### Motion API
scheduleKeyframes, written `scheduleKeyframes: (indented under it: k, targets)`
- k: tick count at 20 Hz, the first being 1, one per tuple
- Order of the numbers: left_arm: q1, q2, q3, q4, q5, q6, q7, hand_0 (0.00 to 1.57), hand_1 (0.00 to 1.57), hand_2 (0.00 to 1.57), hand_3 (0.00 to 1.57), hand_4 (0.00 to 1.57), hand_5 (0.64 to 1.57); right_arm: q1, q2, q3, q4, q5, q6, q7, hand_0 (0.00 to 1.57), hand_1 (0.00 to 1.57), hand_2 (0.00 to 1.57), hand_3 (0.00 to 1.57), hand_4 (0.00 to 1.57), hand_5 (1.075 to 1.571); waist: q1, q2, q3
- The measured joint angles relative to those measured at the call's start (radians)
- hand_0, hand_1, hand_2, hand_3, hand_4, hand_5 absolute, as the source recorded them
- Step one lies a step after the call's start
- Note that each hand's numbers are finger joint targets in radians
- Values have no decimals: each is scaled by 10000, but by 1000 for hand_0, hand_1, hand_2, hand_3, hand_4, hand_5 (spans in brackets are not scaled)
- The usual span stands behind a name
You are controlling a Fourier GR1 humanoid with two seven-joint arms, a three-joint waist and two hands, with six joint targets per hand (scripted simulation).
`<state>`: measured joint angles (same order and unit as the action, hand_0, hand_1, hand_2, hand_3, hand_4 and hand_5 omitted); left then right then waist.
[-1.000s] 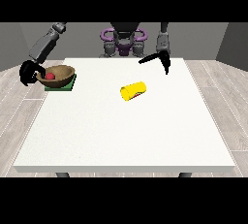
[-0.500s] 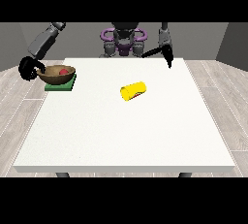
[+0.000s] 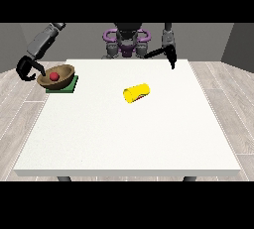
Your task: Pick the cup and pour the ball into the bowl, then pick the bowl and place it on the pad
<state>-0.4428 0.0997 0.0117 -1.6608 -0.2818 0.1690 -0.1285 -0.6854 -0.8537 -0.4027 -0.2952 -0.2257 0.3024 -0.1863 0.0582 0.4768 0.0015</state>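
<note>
The brown bowl (image 3: 56,75) sits on the green pad (image 3: 63,85) at the table's far left, and the red ball (image 3: 54,76) lies inside it. The hand at the view's left (image 3: 27,69) hangs just left of the bowl's rim, past the table edge, with thumb and fingers spread in a curve and nothing between them. The yellow cup (image 3: 136,93) lies on its side near the table's middle. Over the far edge, the hand at the view's right (image 3: 170,55) points its straight fingers downward and holds nothing.
The white table (image 3: 129,139) stretches wide toward the camera. The robot's torso (image 3: 126,42) stands behind the far edge. Grey floor surrounds the table.
The bowl has tipped to the left on the pad, and the hand at the view's left has drawn away from it to the left. The hand at the view's right has pulled back toward the robot.
</note>
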Motion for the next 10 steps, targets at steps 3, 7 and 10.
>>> scheduleKeyframes:
  k: [3, 7, 10]
  targets:
    - [10, 89, 60, -255, 37, -56, 95, 0, 0, 0, 0, 0, 1565, -46, -333, 35, 33, 137, -202, 55, 0, 0, 405, 238, 0, 1487, -12, 70, -3]
    - [108, 174, 119, -548, 99, -139, 206, 0, 0, 0, 0, 0, 1568, -247, -599, 2, 40, 188, -293, 101, 0, 0, 357, 259, 0, 1489, -24, 207, -1]
    - [163, 115, 54, -545, 61, -134, 288, 0, 0, 0, 0, 0, 1569, -386, -669, 18, 25, 211, -290, 310, 0, 0, 255, 56, 0, 1493, -69, 67, -3]
